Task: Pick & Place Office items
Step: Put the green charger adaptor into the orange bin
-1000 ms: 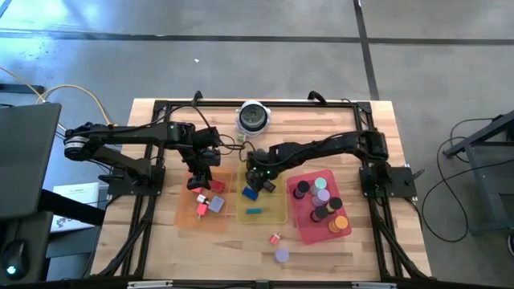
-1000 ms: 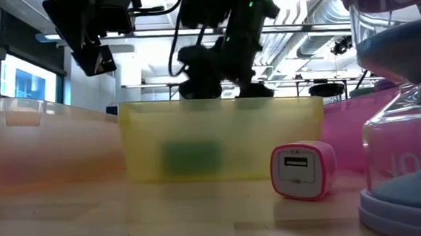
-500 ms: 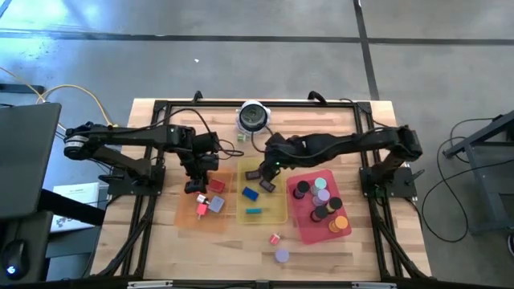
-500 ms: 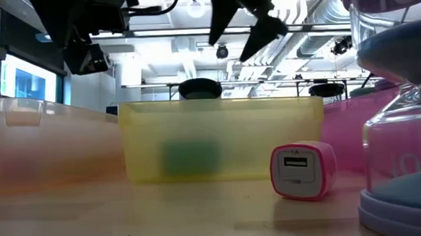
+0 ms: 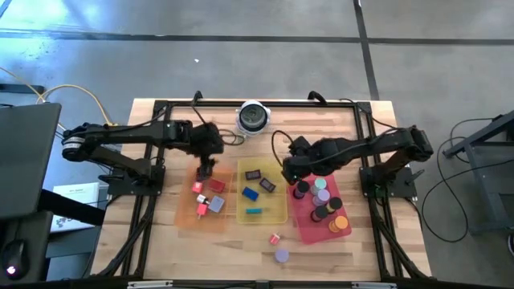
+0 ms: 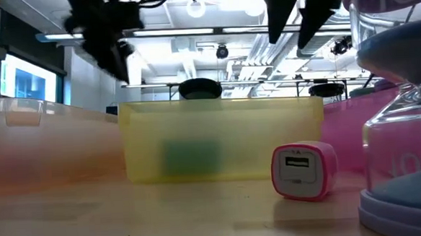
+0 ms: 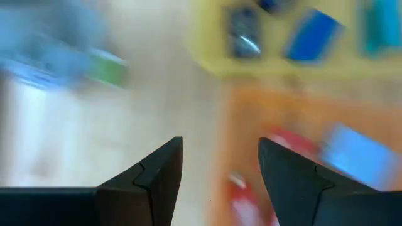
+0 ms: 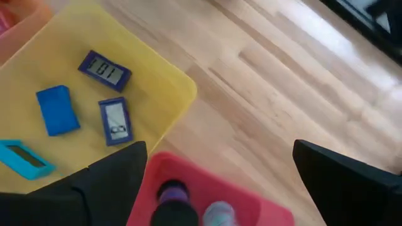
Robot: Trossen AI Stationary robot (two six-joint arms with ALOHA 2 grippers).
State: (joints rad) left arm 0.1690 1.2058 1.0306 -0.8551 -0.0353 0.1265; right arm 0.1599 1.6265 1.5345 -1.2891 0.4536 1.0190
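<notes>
Right hand (image 5: pixel 287 173) moved off yellow tray (image 5: pixel 280 215) to red tray (image 5: pixel 299 229), wide, empty.

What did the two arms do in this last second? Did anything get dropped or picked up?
The right pincer rose out of the yellow tray and swung toward the red tray, wide open and empty, leaving a dark block lying in the yellow tray. The left pincer shifted slightly over the orange tray, gripping nothing visible. The trays and the other items stayed put.
</notes>
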